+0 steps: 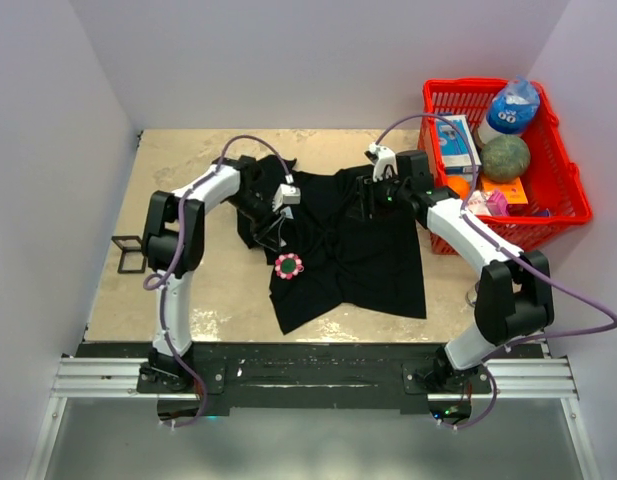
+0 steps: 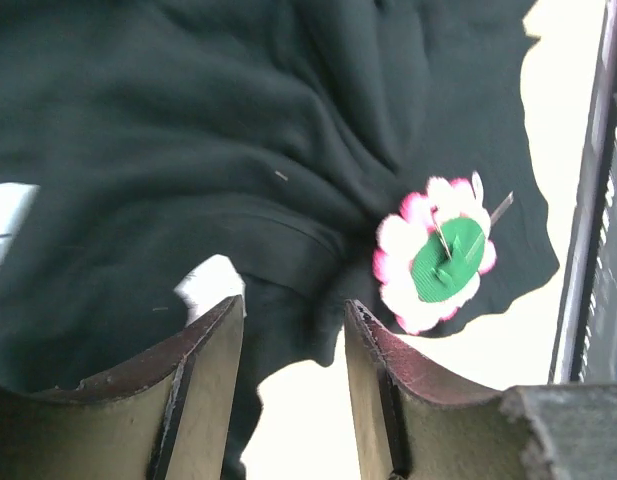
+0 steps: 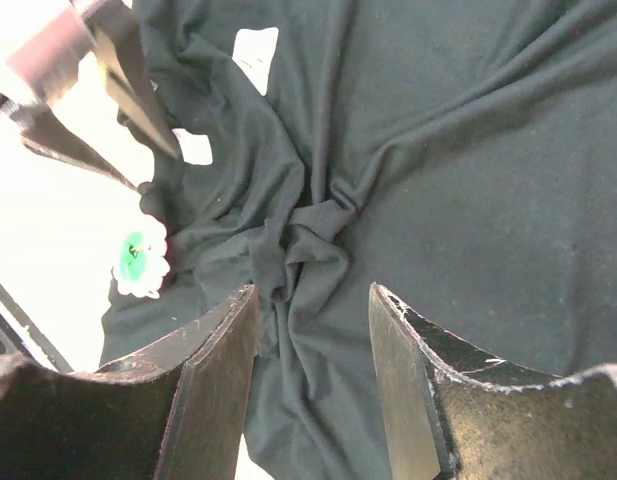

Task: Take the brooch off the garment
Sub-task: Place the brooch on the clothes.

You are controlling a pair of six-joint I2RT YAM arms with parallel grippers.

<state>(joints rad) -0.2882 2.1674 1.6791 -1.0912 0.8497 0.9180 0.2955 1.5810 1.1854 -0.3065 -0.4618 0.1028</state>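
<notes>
The garment (image 1: 353,245), a black shirt, lies crumpled in the middle of the table. The brooch (image 1: 288,265), a small flower with pink and white petals and a green centre, sits at its near-left edge. In the left wrist view the brooch (image 2: 440,255) lies on the garment (image 2: 188,130), to the right of and beyond my open left gripper (image 2: 293,310), whose jaws hold nothing. A white label (image 2: 210,283) shows by the left finger. My right gripper (image 3: 313,295) hovers open over bunched folds of the garment (image 3: 468,150); the brooch (image 3: 140,262) is far to its left.
A red basket (image 1: 568,190) with a bottle, a ball and boxes stands at the right, close behind the right arm. A small black frame (image 1: 130,253) lies at the table's left edge. White walls close in the left, right and back sides.
</notes>
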